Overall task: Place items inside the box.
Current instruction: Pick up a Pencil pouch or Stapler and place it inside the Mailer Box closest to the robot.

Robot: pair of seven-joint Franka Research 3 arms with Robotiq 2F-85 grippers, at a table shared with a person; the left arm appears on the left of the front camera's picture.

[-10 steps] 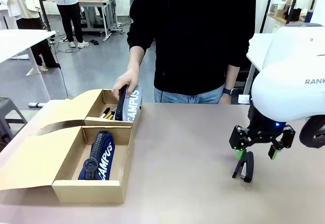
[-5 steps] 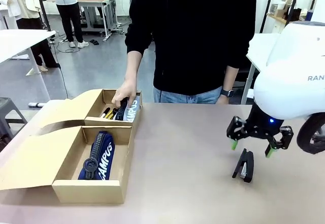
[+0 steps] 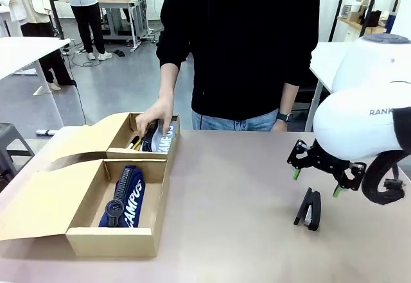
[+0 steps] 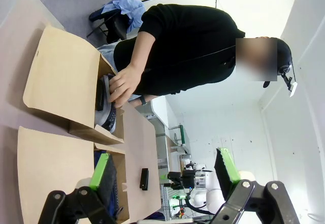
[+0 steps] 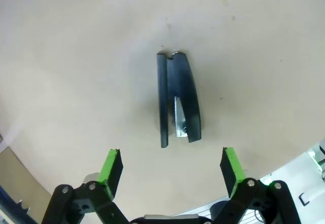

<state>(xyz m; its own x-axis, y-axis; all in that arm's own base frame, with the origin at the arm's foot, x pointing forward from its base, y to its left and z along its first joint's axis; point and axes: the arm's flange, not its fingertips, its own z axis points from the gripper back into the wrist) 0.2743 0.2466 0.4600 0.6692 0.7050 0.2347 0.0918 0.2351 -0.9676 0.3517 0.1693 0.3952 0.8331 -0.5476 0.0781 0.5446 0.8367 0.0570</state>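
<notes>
White "CAMPUS" print runs along the navy pouch [image 3: 127,195], which lies in the nearer of the two open boxes at the table's left, its long axis running roughly 1 to 7 o'clock. In the farther box, the person's hand [image 3: 153,113] rests on the grey pouch [image 3: 165,142], whose lettering is partly hidden. The right arm's shell reads "RANK". A black stapler [image 5: 180,99] lies bare on the table at 4 o'clock, its length running 12 to 6 in the wrist view, mouth toward 6. The right gripper [image 3: 316,184] hangs above it, spread wide and empty. The left gripper [image 4: 162,168] is likewise spread and empty.
</notes>
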